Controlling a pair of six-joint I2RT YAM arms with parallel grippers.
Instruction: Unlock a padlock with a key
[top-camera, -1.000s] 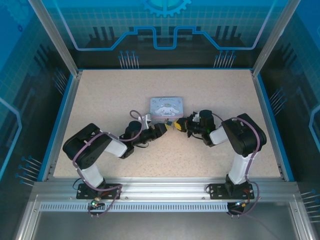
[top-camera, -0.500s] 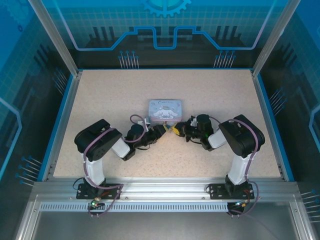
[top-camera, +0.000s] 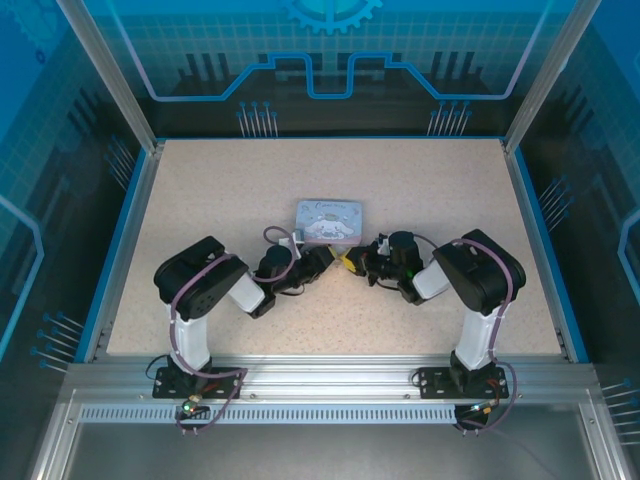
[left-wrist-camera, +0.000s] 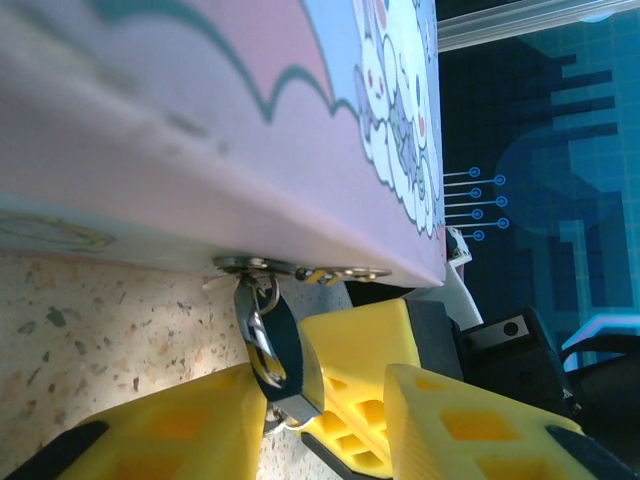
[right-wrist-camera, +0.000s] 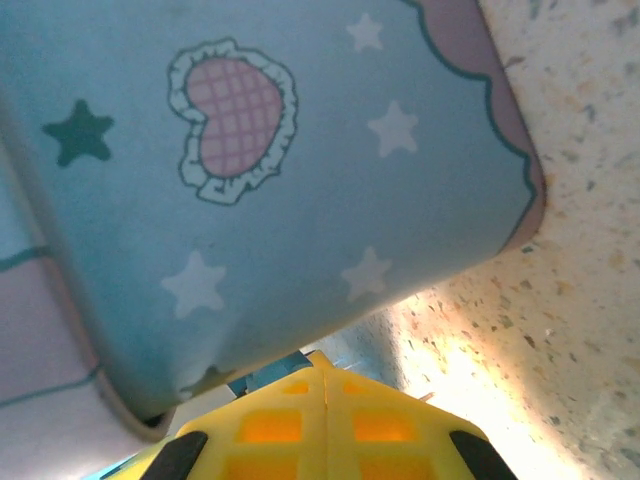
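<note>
Padlock (left-wrist-camera: 281, 352) hangs on the box (left-wrist-camera: 200, 120) hasp, apparently locked, left end effector (left-wrist-camera: 325, 378) part-open astride it, right end effector (right-wrist-camera: 325, 398) pinched tight alongside, key undiscernible, so unlocking's all ahead.

I see a speckled beige table (top-camera: 220, 190) with a blue rim. One pale blue tin box (top-camera: 330, 217) lies flat on it, about midway between the left and right edges and well clear of every corner. On the box's near side the padlock (left-wrist-camera: 280, 345) hangs down toward the table top; I can't tell whether it touches.
</note>
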